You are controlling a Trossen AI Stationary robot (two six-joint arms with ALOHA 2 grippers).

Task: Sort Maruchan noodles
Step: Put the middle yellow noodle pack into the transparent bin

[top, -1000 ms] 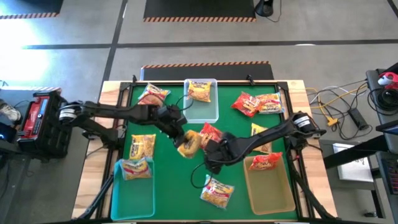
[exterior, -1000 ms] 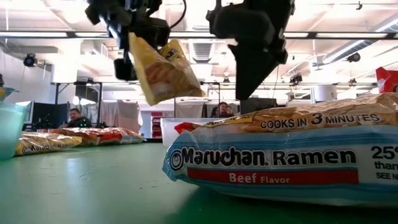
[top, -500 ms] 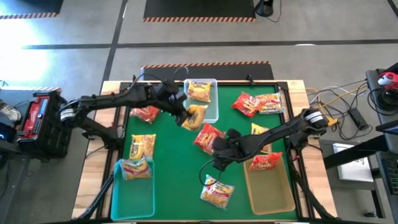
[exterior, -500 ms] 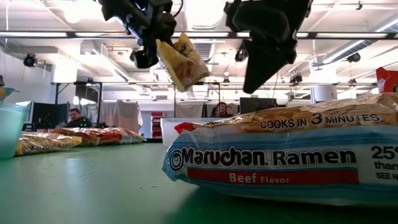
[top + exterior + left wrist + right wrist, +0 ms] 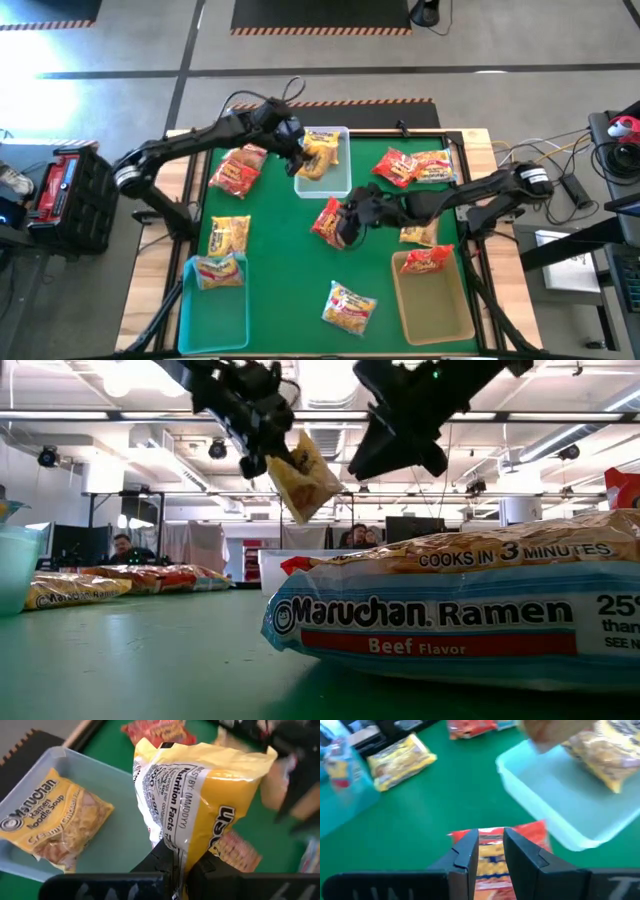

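Note:
My left gripper point(image 5: 182, 862) is shut on a yellow Maruchan packet point(image 5: 200, 795) and hangs over the pale-blue bin point(image 5: 340, 182) at the table's far middle. In the high view this gripper point(image 5: 297, 152) is at the bin's left rim. One more yellow packet point(image 5: 52, 825) lies flat in that bin. My right gripper point(image 5: 491, 845) is open and hovers above a red packet point(image 5: 328, 220) lying flat on the green mat at mid-table. Its fingers stand over the packet without touching it. In the low view both grippers are high above the table. My left gripper pinches the yellow packet by the crimped edge of one short end point(image 5: 175, 851), between its two fingers. The packet is lifted clear. In the low view it hangs tilted below the fingers point(image 5: 305, 475), above the pale-blue bin.
A teal bin point(image 5: 205, 315) at the near left holds a yellow-and-blue packet. A tan bin point(image 5: 440, 310) at the near right holds a red one. Loose packets lie on the mat: red point(image 5: 235, 170), yellow point(image 5: 228, 235), two red point(image 5: 412, 165), yellow point(image 5: 418, 228) and one near the front point(image 5: 350, 305).
My left gripper has carried the yellow packet from mid-table up and toward the far edge, and it now hangs over the pale-blue bin. My right gripper has moved toward the far edge and now stands over the red packet, which has stayed put.

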